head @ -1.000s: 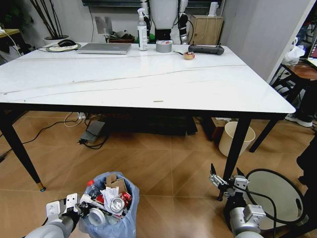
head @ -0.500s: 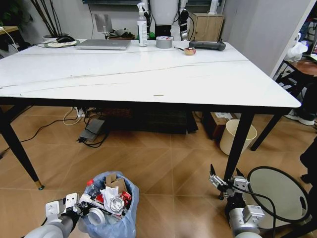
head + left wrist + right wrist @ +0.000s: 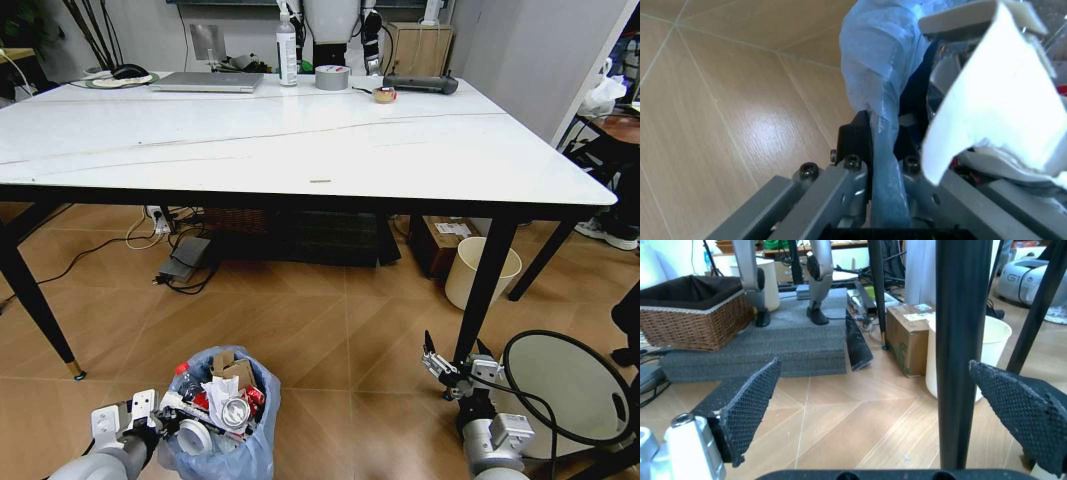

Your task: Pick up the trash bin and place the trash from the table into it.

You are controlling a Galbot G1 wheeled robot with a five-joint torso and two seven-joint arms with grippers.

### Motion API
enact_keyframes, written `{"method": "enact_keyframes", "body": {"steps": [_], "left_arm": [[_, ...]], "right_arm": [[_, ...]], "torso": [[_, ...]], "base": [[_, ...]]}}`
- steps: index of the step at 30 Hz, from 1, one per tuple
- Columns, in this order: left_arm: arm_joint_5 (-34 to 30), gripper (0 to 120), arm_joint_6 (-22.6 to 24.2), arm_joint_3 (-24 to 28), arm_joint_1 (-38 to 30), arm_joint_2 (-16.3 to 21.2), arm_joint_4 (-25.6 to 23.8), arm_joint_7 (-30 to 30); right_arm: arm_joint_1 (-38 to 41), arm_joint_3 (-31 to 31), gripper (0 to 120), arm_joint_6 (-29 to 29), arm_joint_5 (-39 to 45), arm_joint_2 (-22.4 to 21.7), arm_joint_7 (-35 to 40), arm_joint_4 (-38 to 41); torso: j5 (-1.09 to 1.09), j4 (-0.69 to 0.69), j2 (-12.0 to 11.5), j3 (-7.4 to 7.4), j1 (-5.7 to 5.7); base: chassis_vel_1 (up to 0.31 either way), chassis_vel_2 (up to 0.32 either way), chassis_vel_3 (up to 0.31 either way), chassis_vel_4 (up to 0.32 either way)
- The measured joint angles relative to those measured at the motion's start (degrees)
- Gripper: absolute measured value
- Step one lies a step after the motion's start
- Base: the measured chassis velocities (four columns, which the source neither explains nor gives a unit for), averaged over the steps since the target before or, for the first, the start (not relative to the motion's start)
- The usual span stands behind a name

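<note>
At the lower left of the head view, the left gripper (image 3: 150, 420) is clamped on the blue-bagged rim of the trash bin (image 3: 240, 455), which sits on the wooden floor (image 3: 320, 330) stuffed with the trash (image 3: 220, 395) — cardboard, white paper and a can. Across the upper half spreads the table (image 3: 300, 140). At the lower right, the right gripper (image 3: 455, 360) hangs beside a black table leg (image 3: 482, 290) with its fingers spread wide, holding nothing.

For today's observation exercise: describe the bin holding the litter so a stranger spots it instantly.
Start at the large white marble-look table with black legs. On the wooden floor before it, nearest the camera, stands the small round bin lined with crinkled light-blue plastic, stuffed with litter; the other, under the table, is a plain cream bin.
</note>
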Motion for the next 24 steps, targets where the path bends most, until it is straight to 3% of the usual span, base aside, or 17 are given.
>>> {"method": "enact_keyframes", "body": {"steps": [7,16,24], "left_arm": [[0.0,0,0.0,0.1,-0.5,-0.1,0.5,-1.2],[0.6,0,-0.5,0.5,-2.1,0.1,3.1,-1.1],[4.6,0,-2.6,1.2,-3.7,0.2,7.1,4.2]], "right_arm": [[-0.1,0.0,100,0.1,-0.1,0.0,0.0,0.1],[-0.3,0.0,100,0.6,-0.7,0.2,-0.1,0.2],[-0.5,-0.1,100,0.8,-1.1,0.3,-0.2,0.4]], "torso": [[0.00,0.00,-1.4,-1.15,-0.27],[0.00,0.00,-1.5,-1.24,-0.30],[0.00,0.00,-1.3,-1.08,-0.26]], "base": [[0.000,0.000,0.000,0.000],[0.000,0.000,0.000,0.000],[0.000,0.000,0.000,0.000]]}}
